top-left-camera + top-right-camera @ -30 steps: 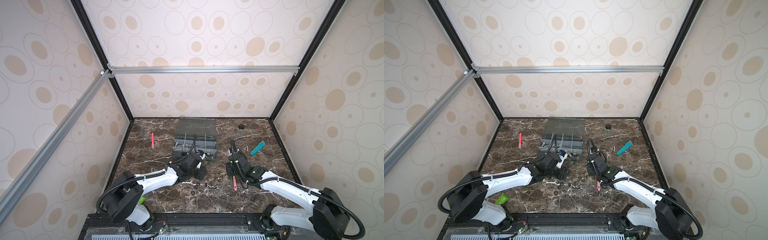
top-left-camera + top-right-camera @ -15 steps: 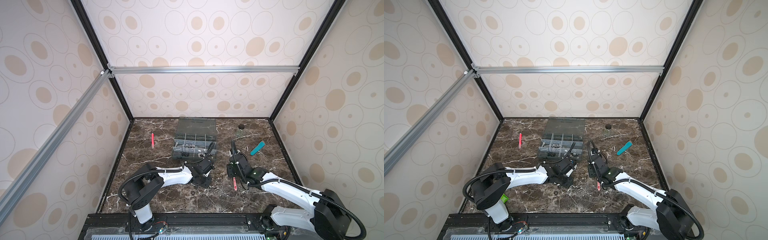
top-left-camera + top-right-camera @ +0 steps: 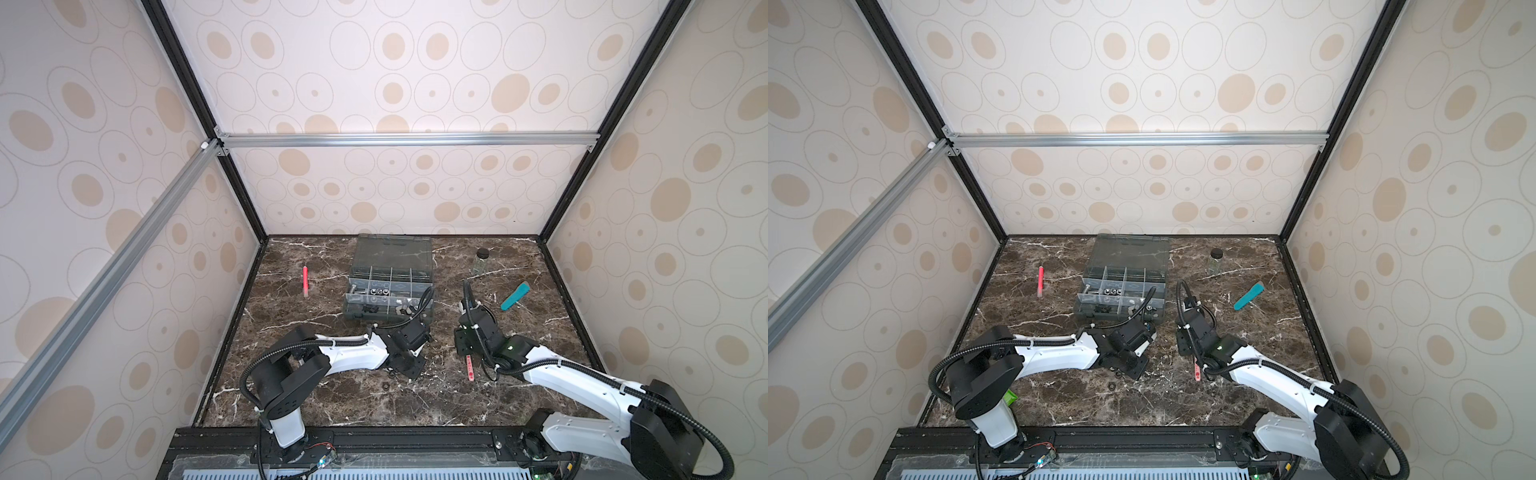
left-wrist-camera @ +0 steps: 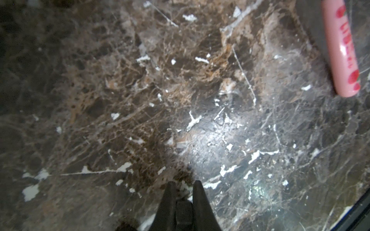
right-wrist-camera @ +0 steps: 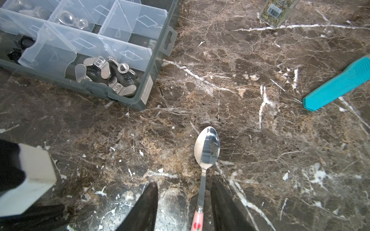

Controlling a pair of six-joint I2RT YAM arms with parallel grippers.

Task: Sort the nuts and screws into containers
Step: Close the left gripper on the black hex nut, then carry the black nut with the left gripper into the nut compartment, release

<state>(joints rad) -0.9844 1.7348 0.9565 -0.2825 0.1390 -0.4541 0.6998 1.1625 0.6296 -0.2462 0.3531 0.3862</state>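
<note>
Sitting low over the surface [image 4: 120,100], in front of the box [image 3: 430,305], the left gripper [image 4: 184,185] is being held pressed together. Whether anything is being pinched between the tips cannot be told. Two loose black nuts [image 3: 392,374] are being shown on the surface just beside it in both top views.

The right gripper [image 5: 184,183] is being held apart, with the fingers [image 5: 220,200] set either side of the spoon [image 5: 207,148] shaft and not touching it. The spoon is lying flat, bowl out past the fingertips.

The box lid is being held open, so the containers [image 5: 120,26] are exposed:
- Silver wing nuts [image 5: 106,74] are piled in the front corner compartment nearest the right gripper.
- Dark screws [image 5: 22,43] are lying in the compartment next to it.
- Silver hex nuts [image 5: 72,19] are lying in a back-row compartment.

Being left well apart from both arms: jar [image 3: 482,262], teal tool [image 3: 515,296], red stick [image 3: 305,280].
</note>
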